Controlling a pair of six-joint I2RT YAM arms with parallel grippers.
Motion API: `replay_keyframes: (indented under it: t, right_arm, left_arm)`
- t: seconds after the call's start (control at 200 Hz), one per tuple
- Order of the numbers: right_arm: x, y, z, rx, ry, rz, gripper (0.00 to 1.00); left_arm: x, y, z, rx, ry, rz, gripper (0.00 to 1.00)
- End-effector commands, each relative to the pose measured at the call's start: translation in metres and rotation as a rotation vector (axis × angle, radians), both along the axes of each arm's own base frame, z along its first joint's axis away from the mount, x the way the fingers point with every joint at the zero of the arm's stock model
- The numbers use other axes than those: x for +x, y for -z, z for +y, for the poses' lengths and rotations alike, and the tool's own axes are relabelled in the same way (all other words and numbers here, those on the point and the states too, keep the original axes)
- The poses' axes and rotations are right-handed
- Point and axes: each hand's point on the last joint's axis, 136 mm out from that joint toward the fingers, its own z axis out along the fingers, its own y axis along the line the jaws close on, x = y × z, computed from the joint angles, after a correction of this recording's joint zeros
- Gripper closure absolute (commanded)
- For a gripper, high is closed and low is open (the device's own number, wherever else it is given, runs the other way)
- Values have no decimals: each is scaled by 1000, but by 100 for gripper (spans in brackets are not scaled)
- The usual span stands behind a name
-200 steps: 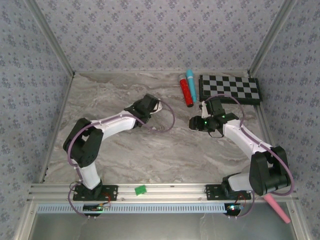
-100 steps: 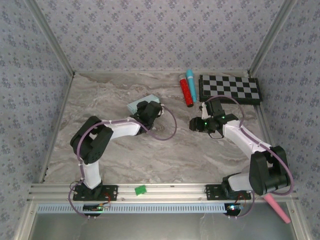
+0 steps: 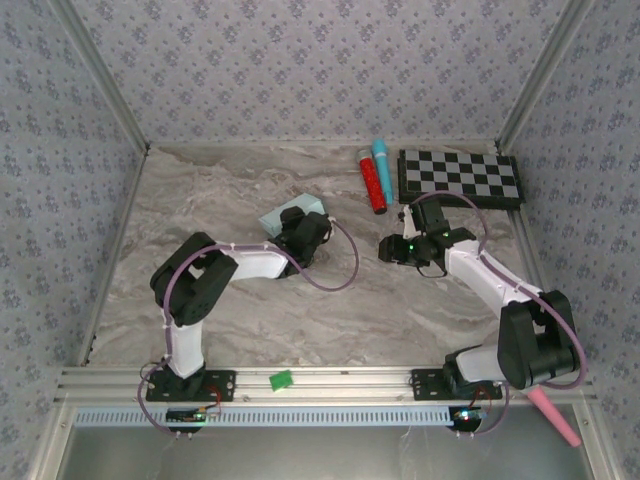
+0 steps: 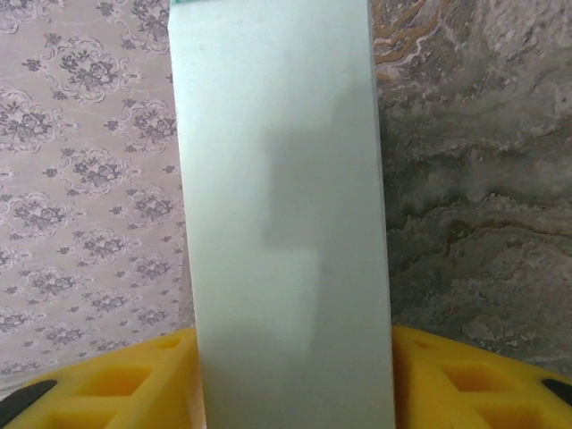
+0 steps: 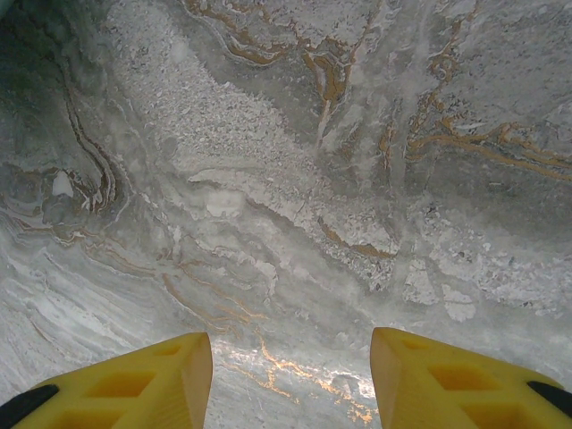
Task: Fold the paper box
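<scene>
While the box (image 4: 284,179) stands directly between the yellow fingers (image 4: 152,357) of the left gripper (image 3: 297,224), with its long axis running straight out from the wrist, that arm is plainly the one placed to work it. Both fingers sit against its long edges, so the jaws look closed on it at about the card's width. Seen from above, the box is near the middle of the table (image 3: 200,190), poking out on the far-left side of the left gripper. I cannot tell whether its far end touches the marble. The right gripper (image 5: 290,344) hovers well apart to the right, fingers spread wide with nothing between them and bare stone below. The box is pale mint-blue card, smooth and matte, with straight parallel edges and a faint shadow down its face. Stock that thin would likely dent or buckle under a hard squeeze. The table is grey veined marble with rusty streaks. At the far right lie a checkerboard (image 3: 460,178) and two markers (image 3: 375,185), clear of both arms.
</scene>
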Motion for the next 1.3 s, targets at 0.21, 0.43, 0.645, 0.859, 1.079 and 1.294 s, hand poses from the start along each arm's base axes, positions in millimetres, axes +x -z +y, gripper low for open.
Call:
replay_keyframes:
  t: [0.21,0.43,0.645,0.859,1.079,1.294]
  right_arm:
    - [0,7,-3,-4,22,21,48]
    - [1,9,-3,-2,24,24,49]
    - [0,10,-4,-7,27,28,48]
    - [0,12,-5,-10,30,28,48]
    - [-1,14,-9,-30,36,33,48]
    - [1,10,-21,-70,78,12,49]
  left_arm:
    - [-4,-2,0,-45,-23,-7,30]
    - [-7,-15,-3,-97,-23,-2,14]
    - [-20,-33,-9,-217,8,56,1]
    - [-35,-49,-14,-355,27,160,1]
    - [-34,-67,12,-544,-99,180,1]
    - [-31,-76,62,-710,-268,177,1]
